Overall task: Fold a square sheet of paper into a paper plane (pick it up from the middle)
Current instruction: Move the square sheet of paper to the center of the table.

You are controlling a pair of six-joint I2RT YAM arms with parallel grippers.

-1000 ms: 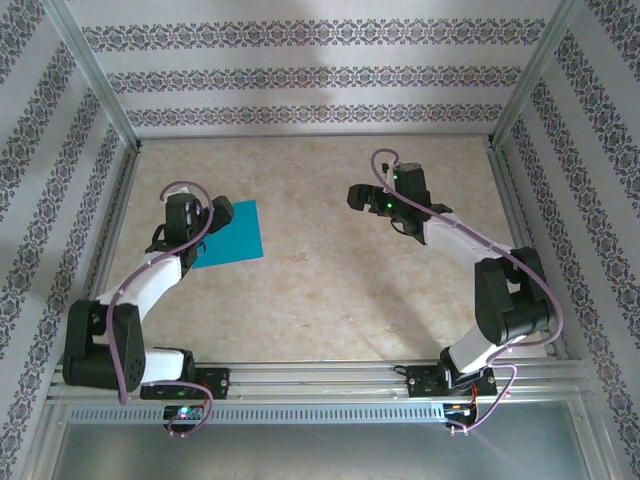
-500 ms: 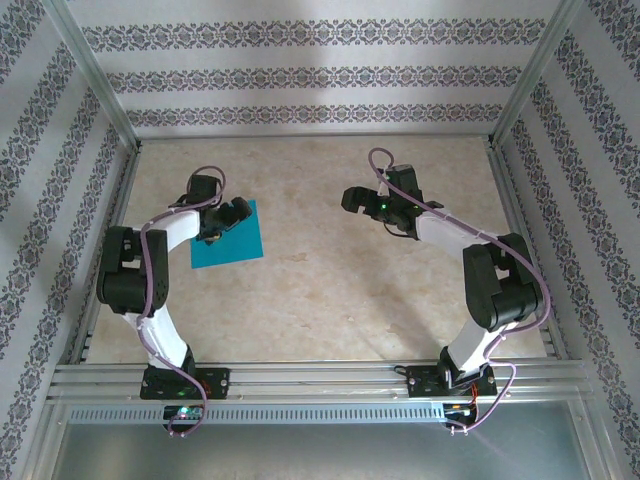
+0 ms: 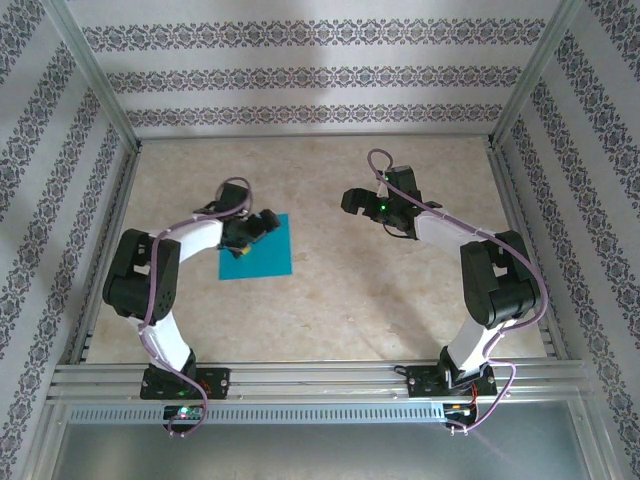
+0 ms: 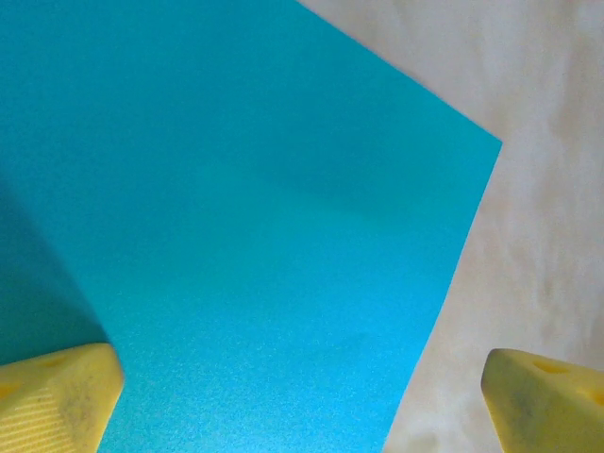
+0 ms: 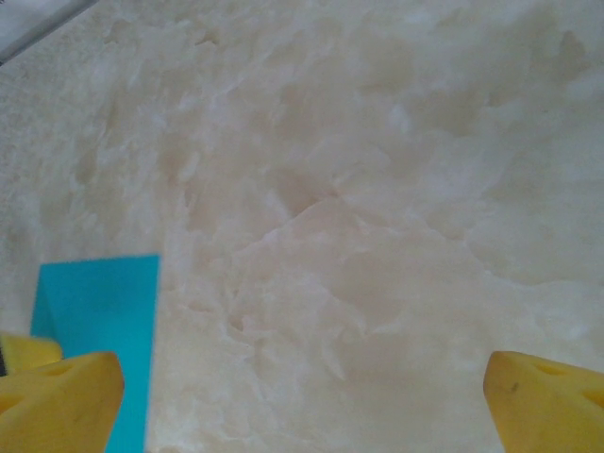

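The square sheet of paper (image 3: 262, 258) is lying flat on the marbled tabletop (image 3: 330, 290), left of centre, unfolded and showing no crease. The left tool (image 4: 302, 401) is hanging over the sheet's far left part with its jaws spread wide and released, grasping nothing. In the left wrist view one yellow fingertip (image 4: 57, 396) is sitting over the teal surface while the other is standing past the sheet's right edge, over bare tabletop; whether either tip is touching down cannot be told. The right tool (image 5: 302, 396) is hovering over bare tabletop on the right side, well apart from the sheet and pointing toward it, with its jaws likewise standing wide and holding nothing. In the right wrist view a strip of the sheet is showing at the lower left, just beside one yellow fingertip (image 5: 61, 401) at the frame's edge.
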